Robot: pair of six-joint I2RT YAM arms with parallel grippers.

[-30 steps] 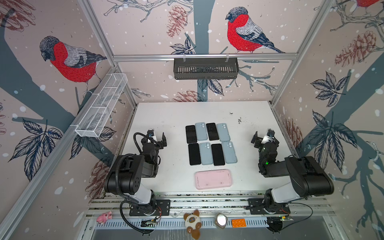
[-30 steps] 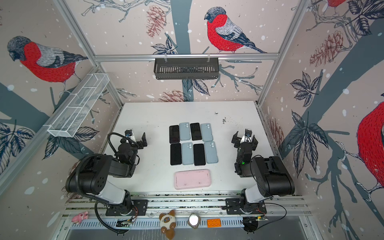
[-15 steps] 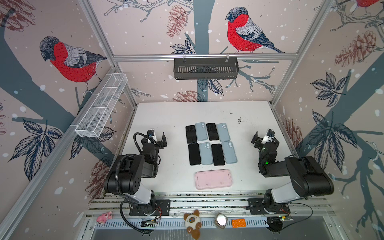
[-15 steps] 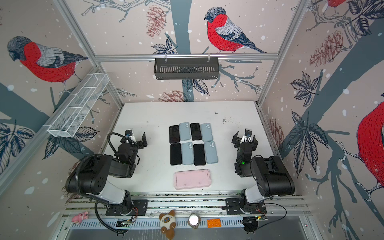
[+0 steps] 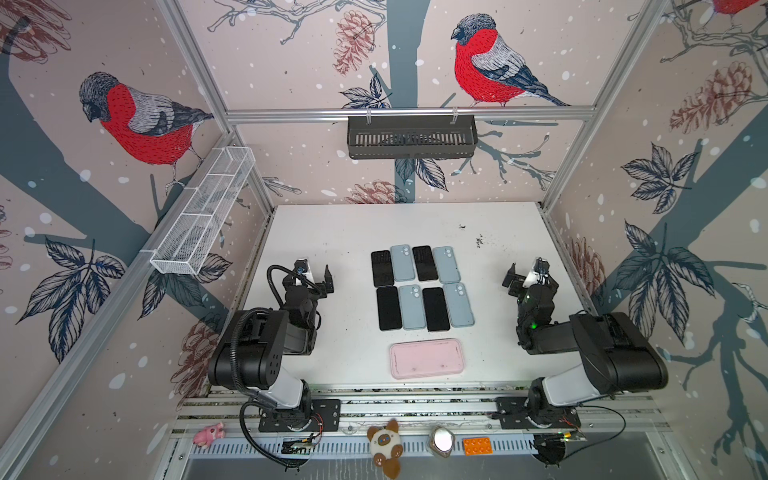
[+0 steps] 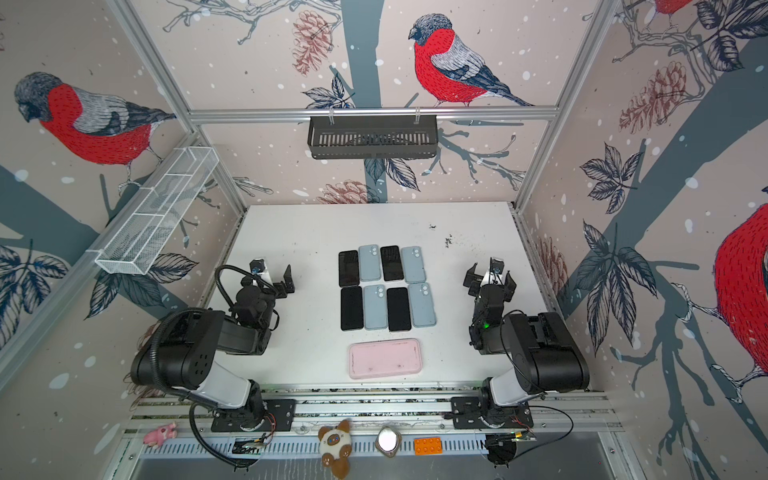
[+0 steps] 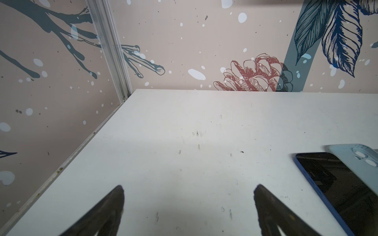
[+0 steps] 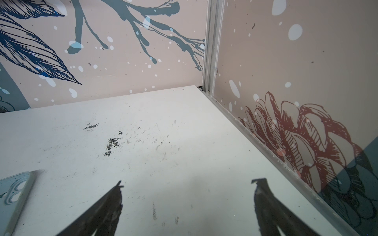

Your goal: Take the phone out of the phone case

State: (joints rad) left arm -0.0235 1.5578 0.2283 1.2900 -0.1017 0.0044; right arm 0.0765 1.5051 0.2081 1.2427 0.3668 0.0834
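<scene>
Phone cases (image 5: 402, 262), pale blue and lens-side up, alternate with dark phones (image 5: 382, 268) lying screen up in two rows of four in the middle of the desk (image 5: 332, 232) in both top views, a pink tray (image 5: 427, 358) just in front. They lie edge to edge, so I judge that reaching for one could shove its neighbours, and a thin flat case could slip as I pry. My left gripper (image 5: 316, 275) and right gripper (image 5: 527, 276) sit well apart from the rows, one on each side, both spread wide and empty. In the left wrist view my left gripper (image 7: 189, 187) frames bare desk, touching nothing, with one of the dark phones (image 7: 331, 183) and a case beside it. In the right wrist view my right gripper (image 8: 189, 181) gapes over scuffed desk, a case corner (image 8: 14, 192) nearby.
</scene>
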